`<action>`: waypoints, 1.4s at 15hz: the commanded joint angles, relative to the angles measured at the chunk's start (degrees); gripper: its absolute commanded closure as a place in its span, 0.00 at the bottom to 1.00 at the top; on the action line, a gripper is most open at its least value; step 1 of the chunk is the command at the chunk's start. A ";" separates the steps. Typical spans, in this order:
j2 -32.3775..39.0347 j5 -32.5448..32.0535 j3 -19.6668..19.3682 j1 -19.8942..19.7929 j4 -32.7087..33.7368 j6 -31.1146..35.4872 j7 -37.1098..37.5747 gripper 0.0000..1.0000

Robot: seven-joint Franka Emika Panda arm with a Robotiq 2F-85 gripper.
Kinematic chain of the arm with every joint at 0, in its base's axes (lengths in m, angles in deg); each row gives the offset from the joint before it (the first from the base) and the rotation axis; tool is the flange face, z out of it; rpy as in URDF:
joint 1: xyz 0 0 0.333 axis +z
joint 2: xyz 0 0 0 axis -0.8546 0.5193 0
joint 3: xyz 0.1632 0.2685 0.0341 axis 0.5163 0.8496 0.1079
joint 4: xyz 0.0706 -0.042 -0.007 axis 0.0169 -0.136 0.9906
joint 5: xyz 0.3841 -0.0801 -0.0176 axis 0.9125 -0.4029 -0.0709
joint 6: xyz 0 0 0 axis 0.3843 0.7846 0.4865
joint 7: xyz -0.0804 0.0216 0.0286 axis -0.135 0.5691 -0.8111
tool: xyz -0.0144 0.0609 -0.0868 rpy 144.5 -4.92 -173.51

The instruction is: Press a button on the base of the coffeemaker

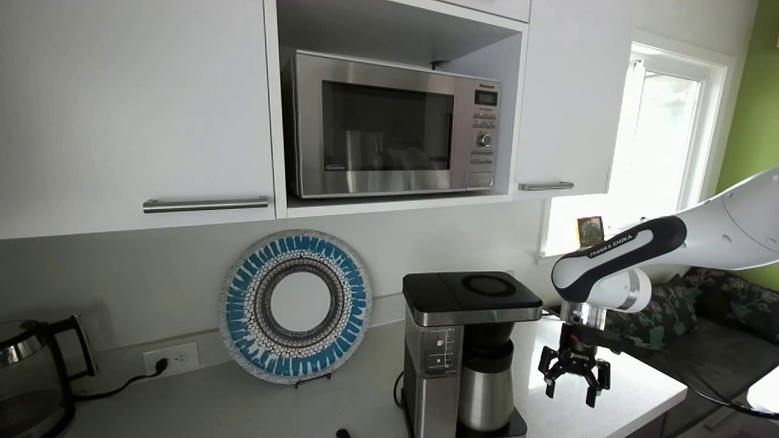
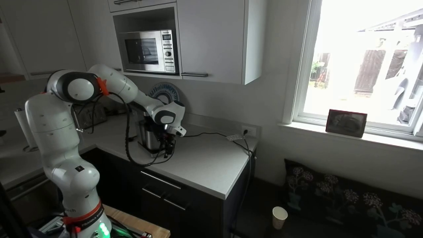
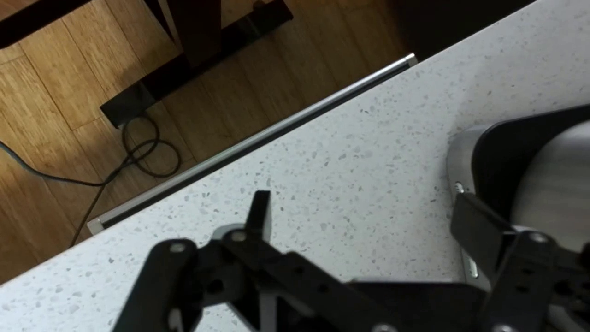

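Note:
The coffeemaker [image 1: 433,395] stands on the counter, with a flat black top, silver panel and steel carafe [image 1: 487,396]. In an exterior view the coffeemaker [image 2: 142,134] is partly hidden behind the arm. In the wrist view the silver rim of its base [image 3: 461,154] shows at the right, with one small button [image 3: 459,186] and a longer one [image 3: 473,267]. My gripper [image 3: 364,205] is open and empty above the counter. Its right finger overlaps the base rim between the two buttons in this view; I cannot tell whether it touches. In an exterior view the gripper [image 1: 571,394] points down beside the coffeemaker.
The speckled counter [image 3: 322,161] ends at a front edge, with a drawer handle [image 3: 258,140] below it. A microwave [image 1: 389,128] sits in the cabinet above. A decorative plate [image 1: 298,304] leans against the wall. A glass kettle [image 1: 36,377] stands far left. Cables [image 2: 211,134] cross the counter.

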 commanded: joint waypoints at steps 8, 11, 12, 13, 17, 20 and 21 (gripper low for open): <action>3.90 4.24 -0.26 -1.01 1.19 5.68 10.02 0.00; 5.93 9.11 -0.24 -1.28 1.79 6.82 15.19 0.26; 6.64 10.82 -0.27 -1.37 2.24 6.37 16.76 0.32; 7.17 12.63 -0.24 -1.41 2.51 6.20 18.33 0.42; 9.76 19.70 -0.15 -1.45 3.89 7.11 24.21 0.72; 11.77 24.76 -0.01 -1.24 4.96 8.01 26.62 0.96; 12.42 26.23 0.07 -1.10 5.16 8.22 27.17 0.99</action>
